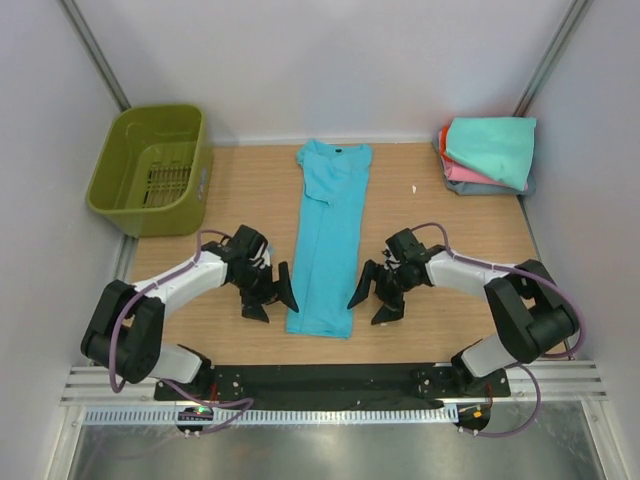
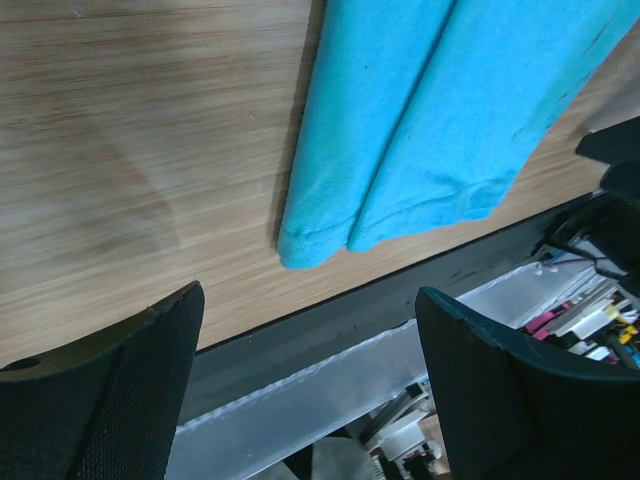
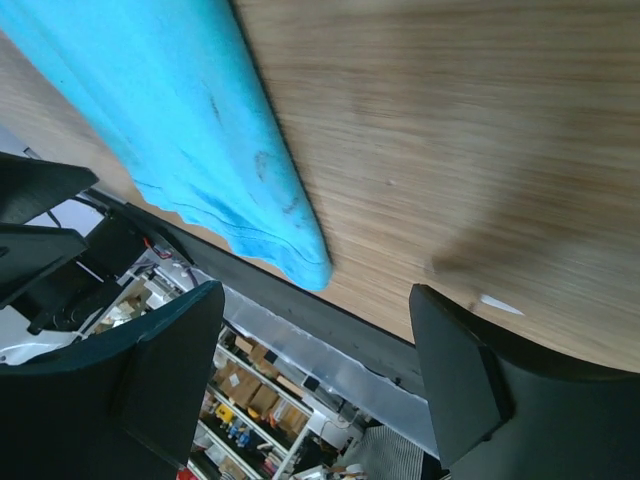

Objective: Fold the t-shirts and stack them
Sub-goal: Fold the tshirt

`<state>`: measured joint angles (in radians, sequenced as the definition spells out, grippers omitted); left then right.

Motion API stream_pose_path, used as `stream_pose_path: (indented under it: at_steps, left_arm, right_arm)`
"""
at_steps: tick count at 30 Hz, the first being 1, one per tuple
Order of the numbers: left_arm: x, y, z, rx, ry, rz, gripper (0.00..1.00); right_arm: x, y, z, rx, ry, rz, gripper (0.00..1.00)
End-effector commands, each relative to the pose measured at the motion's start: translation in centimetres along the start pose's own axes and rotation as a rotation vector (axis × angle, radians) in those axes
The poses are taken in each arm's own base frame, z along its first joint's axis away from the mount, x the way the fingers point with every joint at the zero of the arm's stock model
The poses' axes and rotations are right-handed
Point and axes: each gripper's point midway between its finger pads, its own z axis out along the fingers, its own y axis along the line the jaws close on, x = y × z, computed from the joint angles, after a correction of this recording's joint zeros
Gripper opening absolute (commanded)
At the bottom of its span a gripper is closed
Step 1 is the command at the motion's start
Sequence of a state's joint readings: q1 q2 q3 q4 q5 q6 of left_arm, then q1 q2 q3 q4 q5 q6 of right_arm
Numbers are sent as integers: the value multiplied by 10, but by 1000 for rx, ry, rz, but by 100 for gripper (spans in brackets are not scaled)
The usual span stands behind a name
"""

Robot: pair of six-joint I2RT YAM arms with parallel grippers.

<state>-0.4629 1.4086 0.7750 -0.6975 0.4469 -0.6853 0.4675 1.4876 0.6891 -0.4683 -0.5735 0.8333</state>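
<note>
A bright turquoise-blue t-shirt (image 1: 328, 240) lies folded into a long narrow strip down the middle of the wooden table, collar at the far end. Its hem end shows in the left wrist view (image 2: 430, 130) and the right wrist view (image 3: 190, 140). My left gripper (image 1: 270, 297) hovers just left of the hem end, open and empty. On the other side of that end my right gripper (image 1: 374, 297) is open too, with nothing between its fingers. A stack of folded t-shirts (image 1: 490, 155), mint-teal on top with pink, orange-red and grey-blue below, sits at the far right corner.
An olive-green slotted basket (image 1: 152, 170) stands at the far left corner. A small white scrap (image 1: 413, 188) lies on the wood near the stack. The table's black front edge (image 1: 330, 378) runs just below the shirt's hem. White walls close in the sides and back.
</note>
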Motion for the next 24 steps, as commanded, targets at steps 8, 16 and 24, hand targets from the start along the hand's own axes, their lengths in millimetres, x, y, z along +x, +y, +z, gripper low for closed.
stream_pose_path:
  at_steps: [8,16,24]
  left_arm:
    - [-13,-11,22,97,13,-137,75]
    - [-4,3,35,69,43,-195,59]
    - [4,14,40,48,39,-218,53]
  right_arm:
    - [20,27,37,-42,92,35,75]
    - [33,24,41,-6,112,11,72]
    - [38,7,42,35,103,7,63]
